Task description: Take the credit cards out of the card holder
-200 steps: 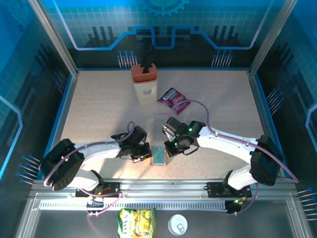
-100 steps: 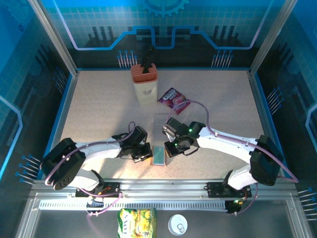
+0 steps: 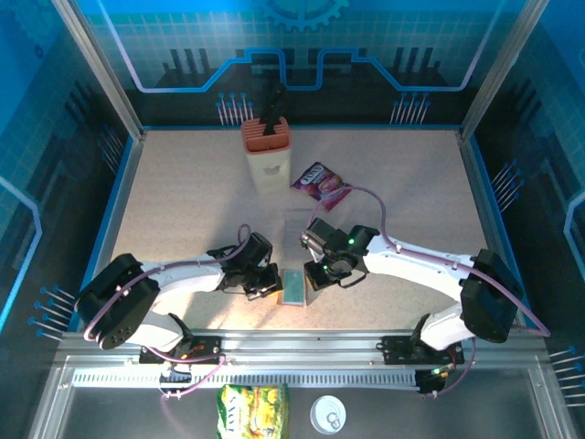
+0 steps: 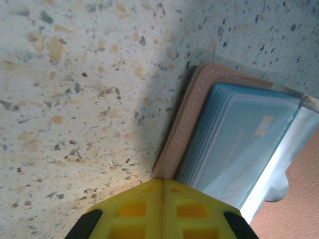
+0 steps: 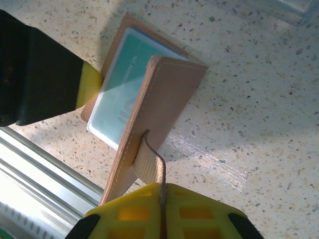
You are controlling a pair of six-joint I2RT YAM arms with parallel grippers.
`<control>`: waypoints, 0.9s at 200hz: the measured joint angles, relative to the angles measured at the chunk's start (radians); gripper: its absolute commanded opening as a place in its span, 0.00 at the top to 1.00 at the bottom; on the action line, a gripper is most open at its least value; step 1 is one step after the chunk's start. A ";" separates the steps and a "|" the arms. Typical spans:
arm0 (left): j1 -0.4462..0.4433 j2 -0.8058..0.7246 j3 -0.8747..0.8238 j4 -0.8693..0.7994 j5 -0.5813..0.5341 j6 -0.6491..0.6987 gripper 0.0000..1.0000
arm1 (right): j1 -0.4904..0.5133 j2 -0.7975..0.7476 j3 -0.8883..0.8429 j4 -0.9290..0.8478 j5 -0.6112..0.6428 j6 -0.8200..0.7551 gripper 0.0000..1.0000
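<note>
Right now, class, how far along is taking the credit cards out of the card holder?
Done: card holder opened. In hand: right fingers pinch its snap tab, holding the cover up; left fingers press down on the other edge. Left: credit cards still sleeved.

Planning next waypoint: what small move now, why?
Probably swing the right end effector, pinching the snap tab, to open the card holder wider: the left end effector pins the other cover, and the raised flap half hides the sleeved teal card.
</note>
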 measured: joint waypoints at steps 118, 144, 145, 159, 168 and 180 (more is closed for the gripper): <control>0.000 -0.007 -0.029 0.050 0.011 -0.010 1.00 | -0.084 -0.023 -0.169 -0.068 0.113 0.051 0.68; 0.000 -0.007 -0.030 0.053 0.011 -0.010 1.00 | -0.092 0.026 -0.195 -0.056 0.118 0.062 0.58; 0.000 -0.007 -0.030 0.053 0.011 -0.010 1.00 | -0.092 0.027 -0.195 -0.056 0.119 0.061 0.57; 0.000 -0.007 -0.031 0.053 0.013 -0.010 1.00 | -0.094 0.052 -0.196 -0.058 0.130 0.066 0.51; 0.000 -0.007 -0.031 0.053 0.013 -0.010 1.00 | -0.094 0.064 -0.196 -0.061 0.142 0.074 0.49; 0.000 -0.007 -0.031 0.053 0.013 -0.010 1.00 | -0.094 0.072 -0.196 -0.065 0.153 0.076 0.47</control>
